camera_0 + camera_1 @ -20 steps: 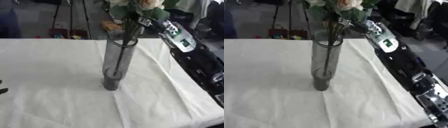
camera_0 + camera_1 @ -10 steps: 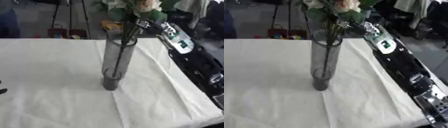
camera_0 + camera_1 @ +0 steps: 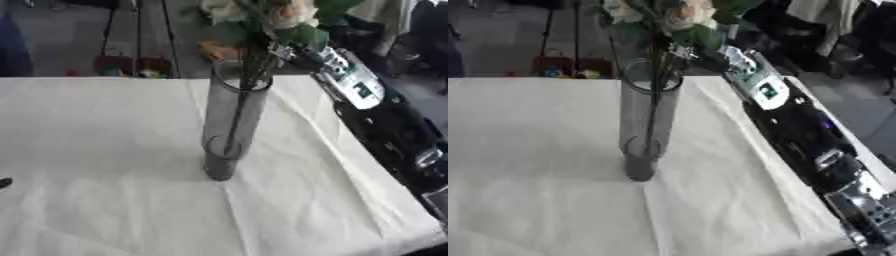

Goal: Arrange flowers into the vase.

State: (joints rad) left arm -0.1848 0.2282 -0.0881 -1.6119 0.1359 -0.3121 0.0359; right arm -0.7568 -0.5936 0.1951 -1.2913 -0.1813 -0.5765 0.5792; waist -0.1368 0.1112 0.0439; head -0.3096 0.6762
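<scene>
Flowers (image 3: pixel 278 20) — seemingly pale — in vase (image 3: pixel 230 125)

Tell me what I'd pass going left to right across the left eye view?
A dark fingertip at the left edge → bare white cloth → vase holding the flowers → the robot's right arm along the table's right side.

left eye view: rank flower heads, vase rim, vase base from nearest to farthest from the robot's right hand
The right hand sits up by the stems, just under the leaves, with its fingers visible.
1. Flower heads, just above the hand at the top.
2. Vase rim, just below and left of it; these two are close to call.
3. Vase base, lowest, on the white cloth.
</scene>
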